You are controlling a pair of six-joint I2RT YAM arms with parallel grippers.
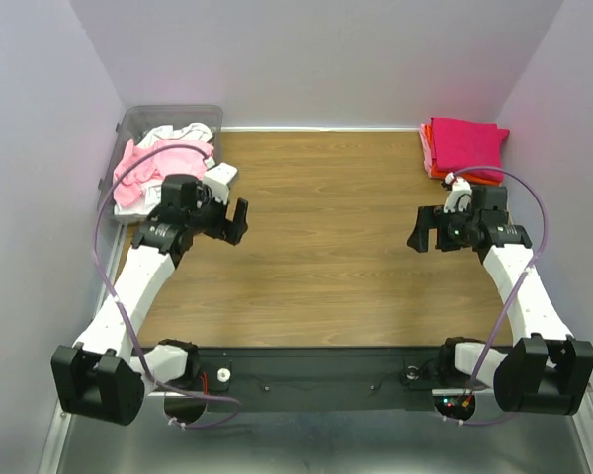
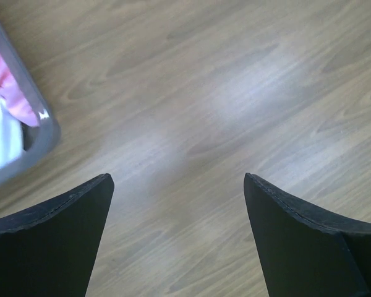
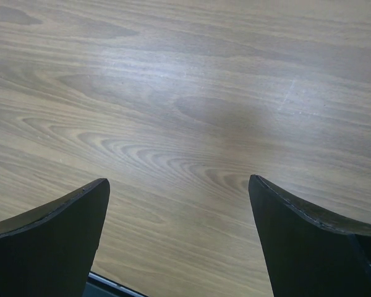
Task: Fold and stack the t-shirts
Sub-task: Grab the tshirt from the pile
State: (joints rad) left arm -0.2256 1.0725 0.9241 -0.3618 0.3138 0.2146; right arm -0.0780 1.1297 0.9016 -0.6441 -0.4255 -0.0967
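A light pink t-shirt [image 1: 138, 163] and a white t-shirt [image 1: 186, 133] lie crumpled in the clear grey bin [image 1: 168, 113] at the back left. The pink cloth [image 2: 12, 93] and white cloth [image 2: 0, 139] also show in the left wrist view. A folded stack sits at the back right: a magenta t-shirt [image 1: 465, 143] on top, an orange one [image 1: 482, 179] under it, a salmon edge [image 1: 426, 146] at its left. My left gripper [image 1: 235, 221] is open and empty over bare table, right of the bin. My right gripper [image 1: 423, 229] is open and empty, in front of the stack.
The wooden table [image 1: 326, 247] runs between the two grippers. The bin's corner [image 2: 40, 133] sits at the left of the left wrist view. Purple walls close in the back and both sides. The table's near edge [image 3: 111, 284] shows in the right wrist view.
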